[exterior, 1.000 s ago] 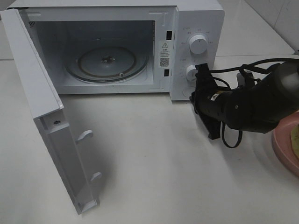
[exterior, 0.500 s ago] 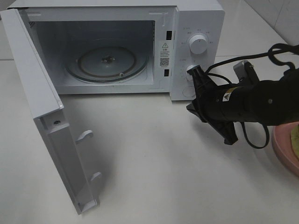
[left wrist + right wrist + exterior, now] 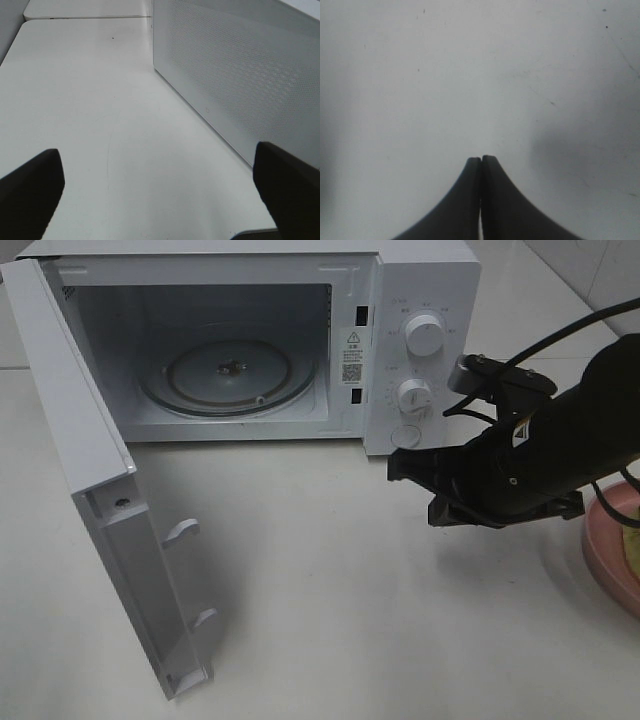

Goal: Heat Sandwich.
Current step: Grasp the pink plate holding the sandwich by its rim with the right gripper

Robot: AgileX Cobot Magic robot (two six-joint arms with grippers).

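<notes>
Item: microwave [image 3: 440, 280], at 12 o'clock in the high view; door [image 3: 90, 460] swung fully open toward 8 o'clock; glass turntable [image 3: 228, 370] bare.
Item: sandwich [image 3: 632, 538], a yellow-green sliver at the frame edge at 4 o'clock, lying on the pink plate [image 3: 603, 540]; not lifted, well apart from the oven.
Item: right gripper [image 3: 398, 468], clenched on nothing, fingers pressed together; hangs over the table [image 3: 330, 620] in front of the control panel, pointing toward 9 o'clock.
Item: left gripper [image 3: 156, 150], spread wide, holding nothing; out of the high view, low beside a white perforated panel.
Status: door open, apparently done; outstanding, by judgement: grasp plate, load onto turntable, shut door, set dial.
</notes>
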